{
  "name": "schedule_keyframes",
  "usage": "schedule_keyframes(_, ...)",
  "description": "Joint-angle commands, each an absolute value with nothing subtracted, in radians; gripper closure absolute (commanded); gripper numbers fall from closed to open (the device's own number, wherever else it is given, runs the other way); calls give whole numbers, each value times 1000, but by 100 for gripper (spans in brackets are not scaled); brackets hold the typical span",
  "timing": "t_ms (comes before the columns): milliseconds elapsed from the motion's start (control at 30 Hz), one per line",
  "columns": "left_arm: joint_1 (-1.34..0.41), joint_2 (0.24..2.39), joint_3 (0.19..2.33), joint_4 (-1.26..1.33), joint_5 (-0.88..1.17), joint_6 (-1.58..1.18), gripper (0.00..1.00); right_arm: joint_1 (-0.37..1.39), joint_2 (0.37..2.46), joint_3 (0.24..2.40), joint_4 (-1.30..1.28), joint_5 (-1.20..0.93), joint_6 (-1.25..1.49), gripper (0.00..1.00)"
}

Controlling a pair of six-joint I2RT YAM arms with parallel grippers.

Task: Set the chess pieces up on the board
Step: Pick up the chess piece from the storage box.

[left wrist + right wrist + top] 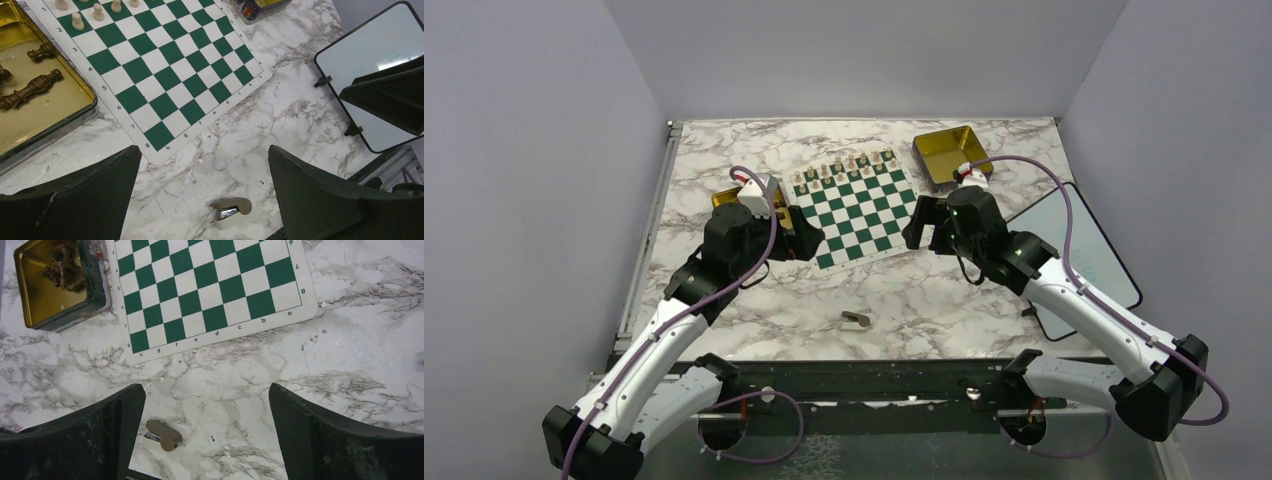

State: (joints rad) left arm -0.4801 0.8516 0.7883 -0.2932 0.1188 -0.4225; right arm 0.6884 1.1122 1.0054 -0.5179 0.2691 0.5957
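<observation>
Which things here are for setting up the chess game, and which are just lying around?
For the job: board, dark chess pieces, gold tin holding them.
Just lying about: small tan gadget, white panel, other gold tin.

From above, you get only a gold sliver of the left tin (723, 197); the left arm (742, 228) covers the rest. The pale pieces (849, 163) on the board (854, 205) are too small to name from there. Your left wrist view cuts the tin at its left edge and the board at the top (one of the dark chess pieces (31, 87) is clipped too). In the right wrist view they're an uncountable heap.
</observation>
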Motion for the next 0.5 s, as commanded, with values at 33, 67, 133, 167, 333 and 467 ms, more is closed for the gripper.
schedule_keyframes(33, -485, 821, 786, -274, 82, -432, 1, 696, 1101, 1031, -524, 298, 615, 0)
schedule_keyframes(67, -485, 819, 784, -274, 72, -438, 1, 697, 1101, 1032, -524, 296, 616, 0)
schedule_keyframes(133, -484, 813, 774, -275, 51, -451, 1, 697, 1099, 1028, -519, 285, 617, 0)
schedule_keyframes(167, -484, 812, 769, -275, 41, -458, 1, 697, 1096, 1026, -514, 278, 618, 0)
schedule_keyframes(333, -485, 838, 771, -297, -29, -498, 2, 696, 1086, 1016, -504, 260, 612, 0)
schedule_keyframes(467, -483, 925, 822, -333, -112, -488, 4, 697, 1075, 1013, -496, 240, 592, 0)
